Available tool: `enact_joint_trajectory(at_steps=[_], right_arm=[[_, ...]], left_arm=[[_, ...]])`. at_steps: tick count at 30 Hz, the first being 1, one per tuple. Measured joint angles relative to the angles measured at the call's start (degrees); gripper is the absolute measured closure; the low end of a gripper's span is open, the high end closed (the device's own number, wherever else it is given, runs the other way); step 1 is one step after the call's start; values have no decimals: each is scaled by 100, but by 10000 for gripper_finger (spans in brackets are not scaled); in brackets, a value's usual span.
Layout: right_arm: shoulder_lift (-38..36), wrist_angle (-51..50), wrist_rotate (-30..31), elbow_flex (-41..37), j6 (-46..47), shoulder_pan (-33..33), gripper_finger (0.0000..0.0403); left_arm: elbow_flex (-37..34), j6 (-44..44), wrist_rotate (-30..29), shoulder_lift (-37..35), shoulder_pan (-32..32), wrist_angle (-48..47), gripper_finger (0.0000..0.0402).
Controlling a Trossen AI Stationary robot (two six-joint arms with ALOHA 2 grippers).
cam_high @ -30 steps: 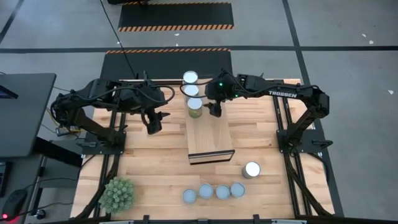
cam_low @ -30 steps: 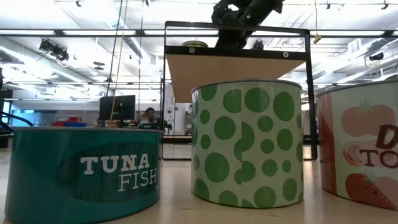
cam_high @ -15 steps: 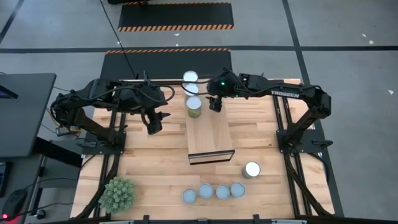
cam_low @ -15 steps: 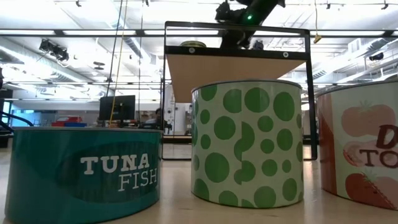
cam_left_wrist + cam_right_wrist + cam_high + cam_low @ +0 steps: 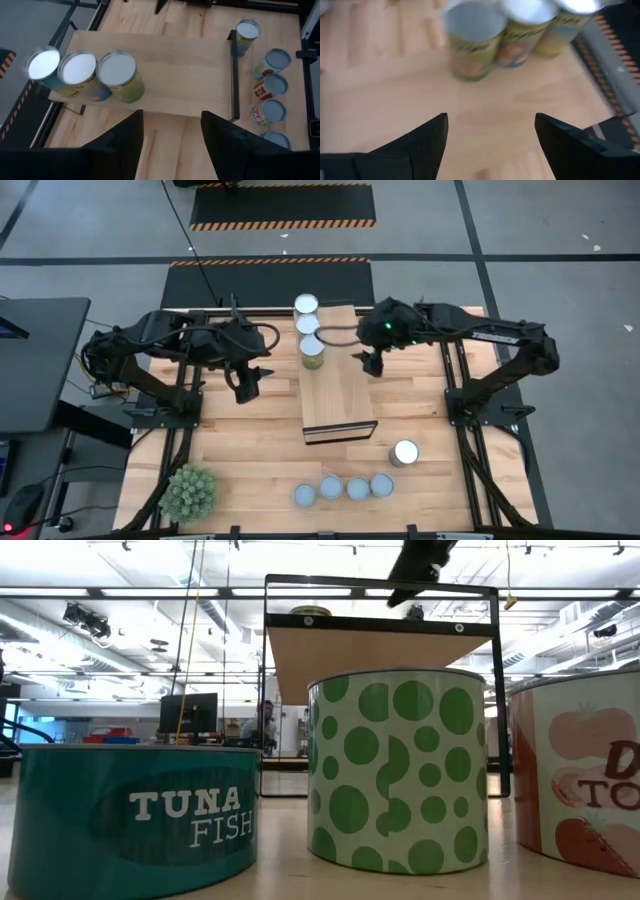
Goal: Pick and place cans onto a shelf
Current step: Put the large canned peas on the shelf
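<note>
I see three cans (image 5: 309, 330) in a row on the far end of the shelf (image 5: 337, 395), touching each other. Right tool (image 5: 370, 364) hangs just off the shelf's right edge, fingers spread wide, holding nothing. Left tool (image 5: 246, 385) waits left of the shelf, also spread and empty. One silver can (image 5: 405, 452) stands alone on the worktop (image 5: 250, 450) right of the shelf's near end; four blue-grey cans (image 5: 343, 489) line the near edge.

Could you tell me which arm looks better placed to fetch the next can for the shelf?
Probably the right: its open tool is empty, beside the shelf, on the same side as the lone silver-topped can. The left tool waits at the shelf's left side.
</note>
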Motion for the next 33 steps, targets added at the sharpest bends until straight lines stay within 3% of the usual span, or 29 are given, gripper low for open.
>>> enact_joint_trajectory(at_steps=[8,19,26,33], right_arm=[[-404,-859,-8,0,1078,867,99],[-536,-1784,280,0,2798,2432,99],[-588,-2236,656,-82,4032,3350,99],[-577,-2262,653,-762,5158,4218,99]], left_arm=[[-1209,536,-1,-11,-509,1787,198],[-2658,41,181,-5,-979,3943,198],[-3323,-277,141,-4,-1246,4738,198],[-3530,-751,84,-4,-1548,4995,198]])
